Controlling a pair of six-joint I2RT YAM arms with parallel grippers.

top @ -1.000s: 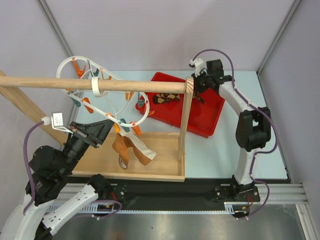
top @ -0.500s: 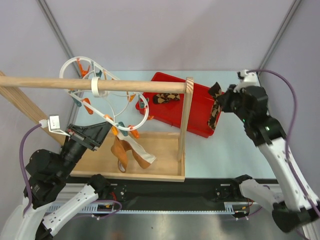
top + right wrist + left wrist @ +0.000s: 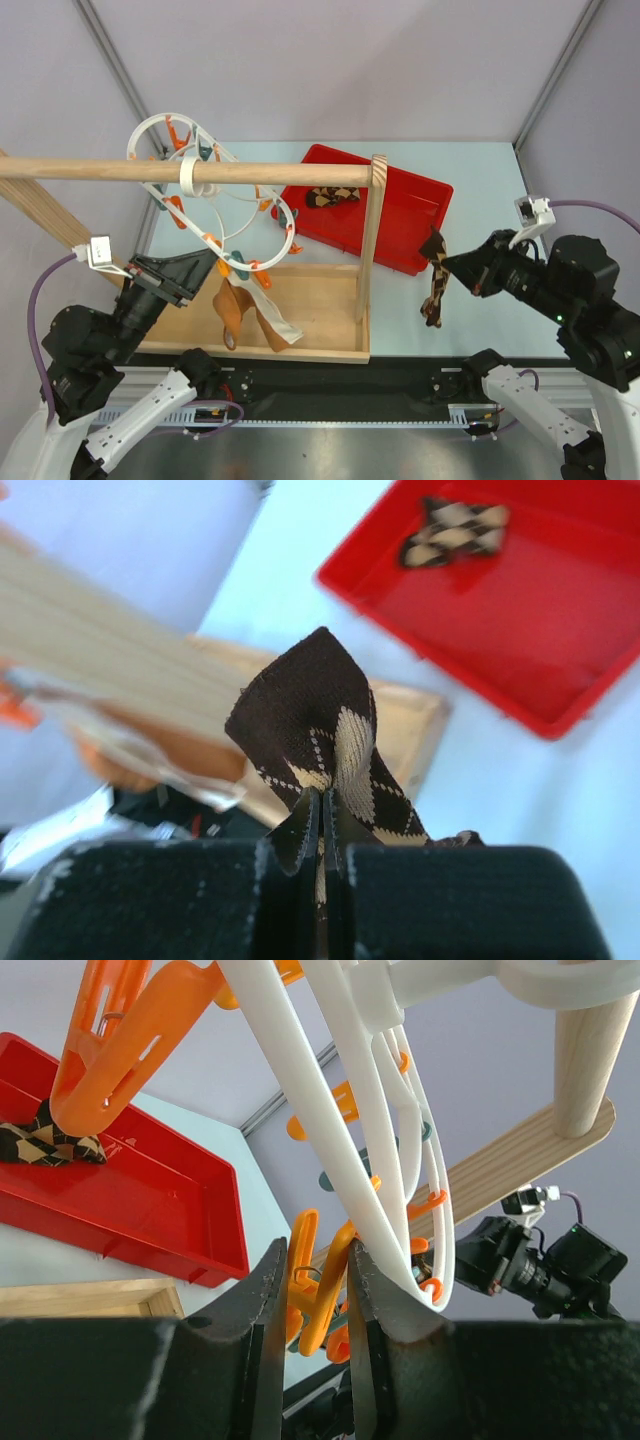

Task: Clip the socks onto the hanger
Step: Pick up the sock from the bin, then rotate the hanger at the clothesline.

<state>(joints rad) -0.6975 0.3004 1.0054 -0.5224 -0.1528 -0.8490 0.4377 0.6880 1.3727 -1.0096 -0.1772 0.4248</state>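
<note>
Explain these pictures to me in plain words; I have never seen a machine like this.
A two-armed robot works at a pale blue table. The overhead picture shows both arms. The other two pictures come from cameras on their wrists. The left gripper pinches an orange clip peg on the white wavy plastic ring hanger, which hangs from a wooden rod. The right gripper holds up a dark brown argyle sock. A second argyle sock lies in the red plastic tray.
</note>
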